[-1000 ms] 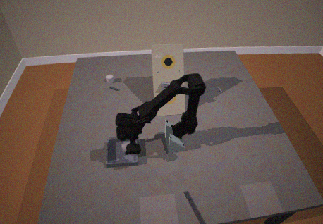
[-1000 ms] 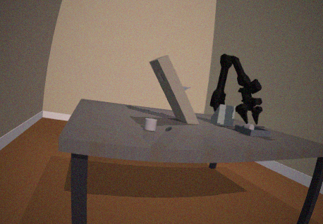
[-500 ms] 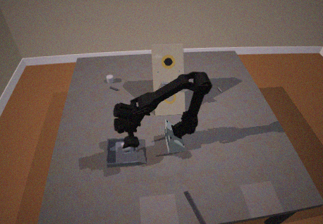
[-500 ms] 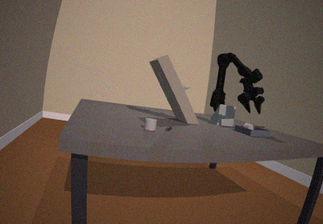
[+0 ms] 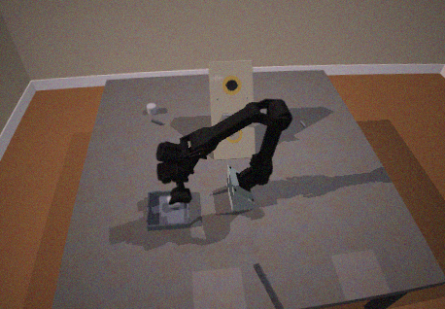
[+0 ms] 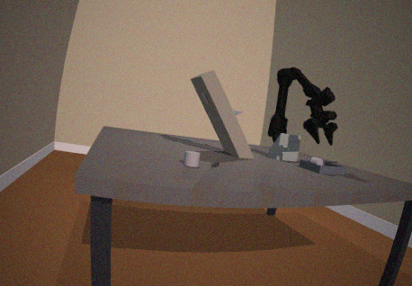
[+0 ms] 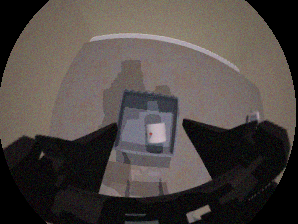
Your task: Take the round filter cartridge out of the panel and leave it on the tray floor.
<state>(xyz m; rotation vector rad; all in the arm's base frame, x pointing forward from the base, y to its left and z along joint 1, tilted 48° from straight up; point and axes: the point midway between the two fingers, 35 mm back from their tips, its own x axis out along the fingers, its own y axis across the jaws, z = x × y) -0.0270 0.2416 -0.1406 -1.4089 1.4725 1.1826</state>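
The white round cartridge (image 7: 156, 133) (image 6: 317, 161) lies on its side on the floor of the grey-blue tray (image 5: 167, 226) (image 7: 176, 112) (image 6: 310, 166), toward one side wall. A small red mark shows on it in the wrist view. My gripper (image 5: 181, 200) (image 6: 325, 144) (image 7: 150, 124) is open and empty, pointing down above the tray and apart from the cartridge. In the top view the gripper partly hides the cartridge. The beige service panel (image 5: 245, 74) (image 6: 225, 111) leans back; its upper yellow ring (image 5: 224, 91) surrounds a dark opening. My arm partly covers the lower ring.
A pale green-grey angled block (image 5: 238, 195) (image 6: 291, 148) stands between the tray and my arm's base. A white cylinder (image 5: 152, 108) (image 6: 192, 159) and a small dark bar (image 5: 157, 121) lie at the back left. A long dark strip (image 5: 266, 285) lies near the front edge.
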